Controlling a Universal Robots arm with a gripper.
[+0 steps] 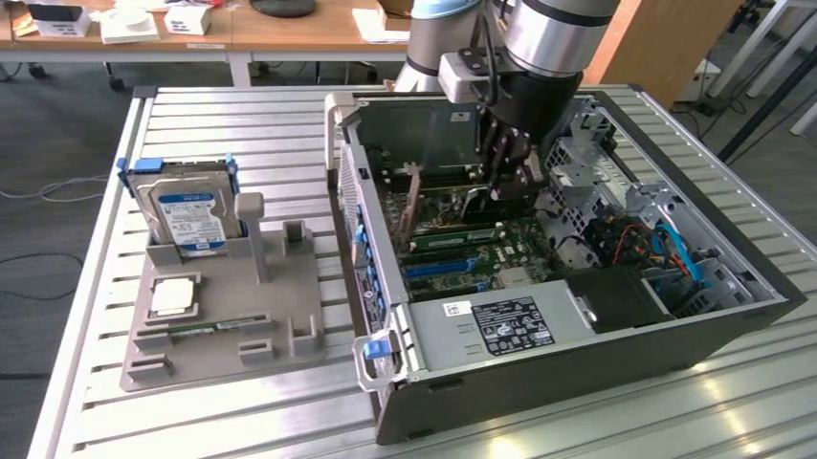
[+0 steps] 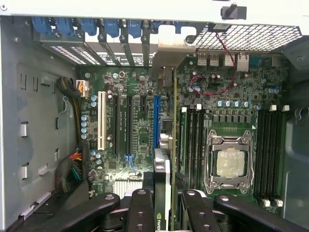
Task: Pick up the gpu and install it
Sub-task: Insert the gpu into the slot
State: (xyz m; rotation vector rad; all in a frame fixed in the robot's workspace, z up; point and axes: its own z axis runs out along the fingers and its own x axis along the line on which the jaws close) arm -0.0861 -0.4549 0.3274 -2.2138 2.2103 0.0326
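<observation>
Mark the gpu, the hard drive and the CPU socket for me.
gpu (image 2: pixel 162 169): wrist view, on the middle of the card, seen edge-on.
hard drive (image 1: pixel 189 215): exterior view, on its blue-white label.
CPU socket (image 2: pixel 231 162): wrist view, on the pale square at its centre.

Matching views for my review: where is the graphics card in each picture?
Exterior view: graphics card inside the open computer case, standing on edge at the gripper.
Wrist view: graphics card seen edge-on between the gripper's fingers.
Shared landmark: the blue slot on the motherboard beside it.
</observation>
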